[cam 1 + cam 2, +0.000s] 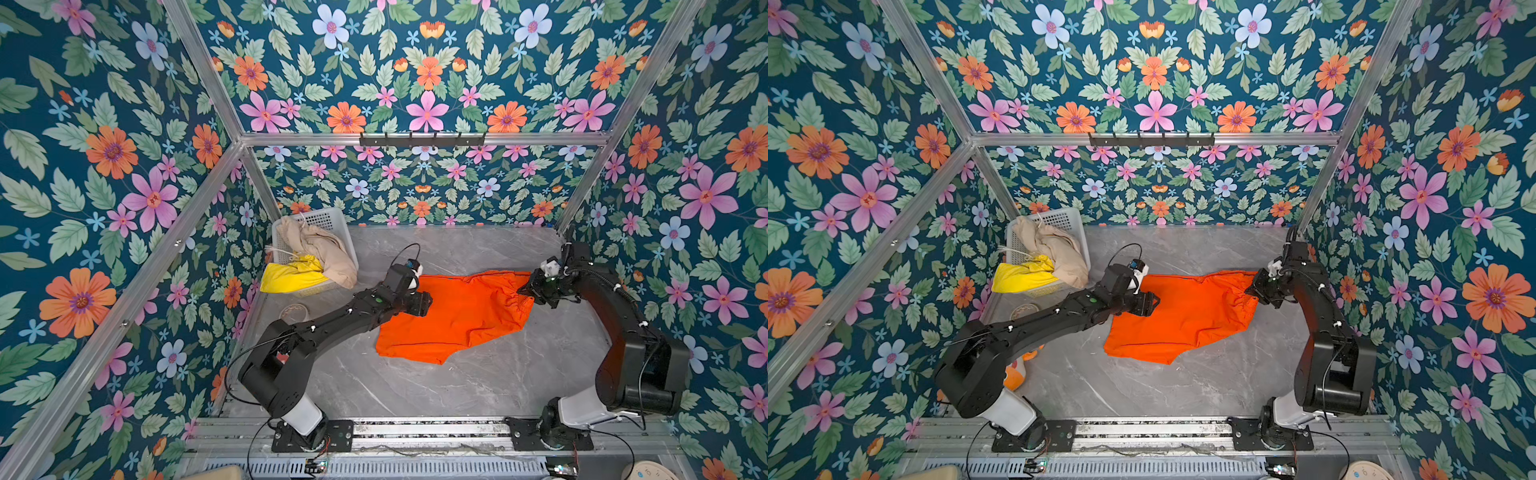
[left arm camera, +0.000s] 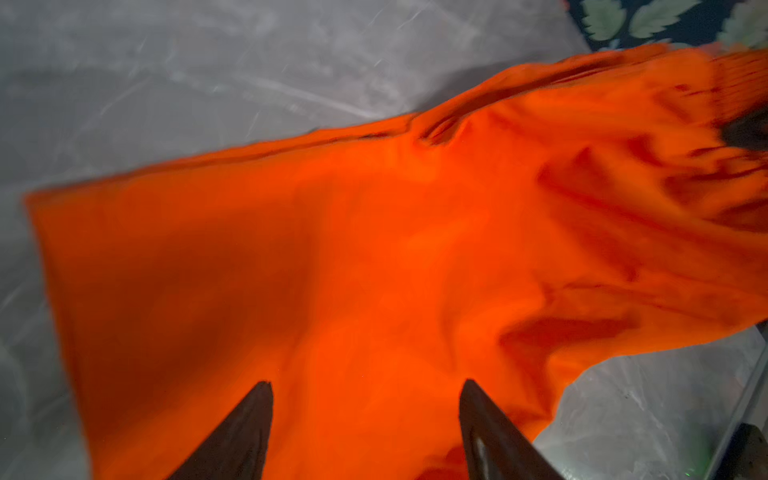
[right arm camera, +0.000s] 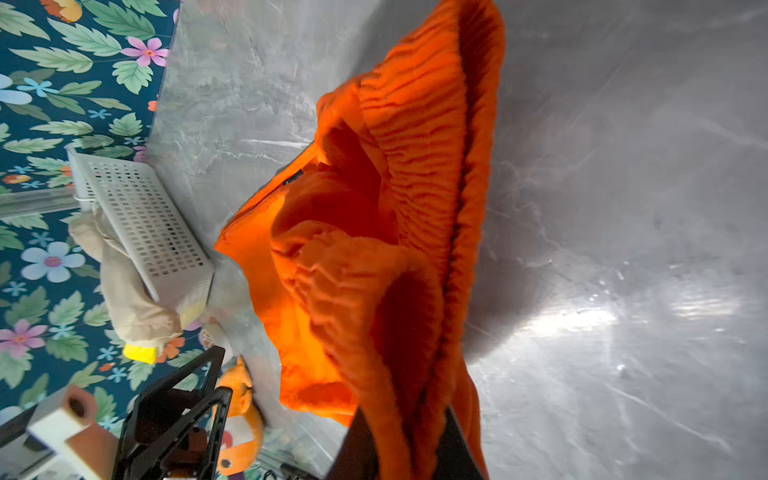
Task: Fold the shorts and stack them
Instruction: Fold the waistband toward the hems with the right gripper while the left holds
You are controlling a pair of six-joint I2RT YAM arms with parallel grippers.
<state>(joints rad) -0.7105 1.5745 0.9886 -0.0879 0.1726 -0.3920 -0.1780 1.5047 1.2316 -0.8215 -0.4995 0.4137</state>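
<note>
The right claw point(image 3: 409, 451) is pressed together on the gathered waistband point(image 3: 415, 124) of the orange shorts point(image 1: 453, 316). The elastic is bunched between its fingers, and that end of the cloth is held up off the counter point(image 1: 457, 386). Away from this claw the shorts slope down and lie spread but wrinkled, their leg end reaching under the left claw point(image 2: 365, 384). That claw is spread and pinches nothing. It hovers well above the cloth, and its tips do not touch it.

The step in hand looks like laying the first pair out flat. It is already folded in half, one leg over the other, and nothing is stacked. The next move probably calls for the left claw to close on the leg hem beneath it. The two claws could then draw the cloth taut, set it down smooth and begin the next fold.

On the right claw's outer side the wall point(image 1: 648, 249) stands near, so there is little room to pull further that way. Toward the arm bases the grey counter lies bare and open. On the left claw's outer side, near it, sits the basket point(image 1: 320, 216), with the beige shorts point(image 1: 332, 253) and yellow shorts point(image 1: 291, 278) draped over its rim. A plush fish point(image 1: 1014, 376) lies by the left arm's base, well apart from the work.
</note>
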